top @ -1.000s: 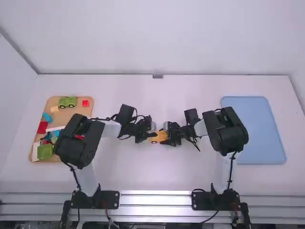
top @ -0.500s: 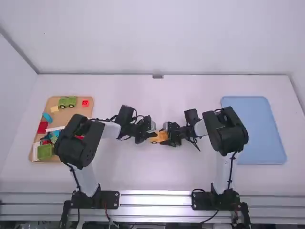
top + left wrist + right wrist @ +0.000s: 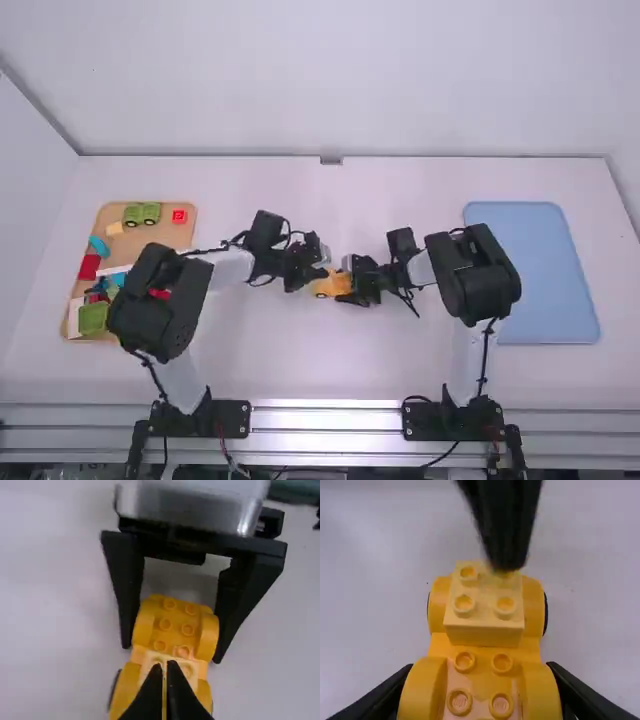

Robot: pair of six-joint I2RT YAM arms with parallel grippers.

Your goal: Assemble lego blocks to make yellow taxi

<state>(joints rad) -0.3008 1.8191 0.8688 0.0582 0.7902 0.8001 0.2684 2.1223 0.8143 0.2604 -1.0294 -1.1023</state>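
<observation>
The right gripper (image 3: 349,285), at the yellow car's (image 3: 328,286) three o'clock, clasps it mid-table; at ten, the blurred left gripper (image 3: 320,272), fingertips together, partly hides the pale block (image 3: 484,628).

the block tray (image 3: 130,243) lies at the left of the table (image 3: 400,200), holding loose blocks (image 3: 93,318). toward its far edge, a wheeled piece (image 3: 142,213) sits just left of a square block (image 3: 179,216). the flat tray (image 3: 545,270) lies at the right. between both trays is the taxi (image 3: 332,285), the top block (image 3: 484,617) on it toward its left end.
</observation>
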